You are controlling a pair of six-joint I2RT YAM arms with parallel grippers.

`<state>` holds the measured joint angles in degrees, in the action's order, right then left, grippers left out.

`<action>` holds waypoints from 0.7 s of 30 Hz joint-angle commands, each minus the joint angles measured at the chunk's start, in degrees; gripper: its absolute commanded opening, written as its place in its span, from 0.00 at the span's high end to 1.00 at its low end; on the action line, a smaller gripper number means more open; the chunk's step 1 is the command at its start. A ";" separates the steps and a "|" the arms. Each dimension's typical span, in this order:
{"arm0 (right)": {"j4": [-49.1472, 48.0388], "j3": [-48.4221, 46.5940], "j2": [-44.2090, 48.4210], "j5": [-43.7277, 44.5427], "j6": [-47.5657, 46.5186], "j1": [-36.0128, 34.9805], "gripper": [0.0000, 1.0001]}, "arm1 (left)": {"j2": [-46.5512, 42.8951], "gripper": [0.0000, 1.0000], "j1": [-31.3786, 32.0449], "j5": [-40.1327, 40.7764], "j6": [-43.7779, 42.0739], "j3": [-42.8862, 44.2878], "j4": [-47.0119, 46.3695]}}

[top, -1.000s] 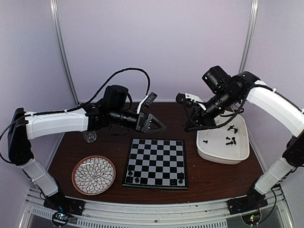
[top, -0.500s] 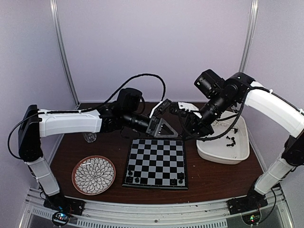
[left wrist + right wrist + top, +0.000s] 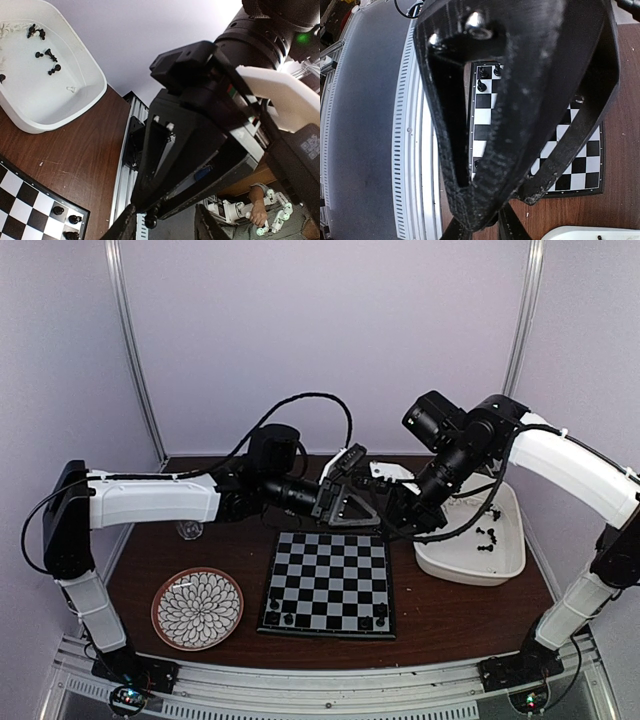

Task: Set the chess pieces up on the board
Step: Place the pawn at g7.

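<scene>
Where the two arms meet in mid-air, the right gripper (image 3: 146, 210) is clamped on a small black chess piece (image 3: 150, 220), which sticks out just past its converging fingertips in the left wrist view. The left gripper (image 3: 165, 226) faces it tip to tip. Its fingers (image 3: 125, 227) are apart, one on either side of the piece, with a gap showing on each side.

Both grippers hover above the far edge of the chessboard (image 3: 328, 583). The board lies flat on the dark wooden tabletop (image 3: 450, 615), below the grippers and towards the arm bases. A few black pieces (image 3: 283, 612) stand in the board's nearest rows, well away from both grippers, some by the near left corner and some by the near right corner.

Lower down, just to the right of the right gripper, sits the white tub (image 3: 470, 568), with more loose black pieces (image 3: 486, 536) scattered inside it. A round flower-patterned plate (image 3: 197, 608) rests on the tabletop off the board's left side, well apart from the left gripper and below that arm's white forearm.
</scene>
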<state>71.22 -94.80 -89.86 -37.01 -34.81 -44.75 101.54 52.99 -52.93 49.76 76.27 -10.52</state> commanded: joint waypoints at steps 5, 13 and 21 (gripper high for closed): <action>0.84 -1.37 0.77 1.82 -1.05 -0.60 0.81 | 1.15 0.65 0.71 -1.90 -1.13 0.82 -0.29; 0.50 -1.09 0.20 2.66 -1.18 -0.56 0.81 | 1.74 0.81 1.23 -3.55 -1.14 1.33 -0.03; 0.67 -1.27 0.22 2.55 -1.23 -0.67 0.80 | 1.82 0.96 1.19 -3.42 -1.25 1.34 -0.55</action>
<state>71.96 -94.91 -89.84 -35.73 -35.66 -45.04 102.85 53.69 -54.24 49.30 76.29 -8.88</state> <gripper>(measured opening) 0.198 0.086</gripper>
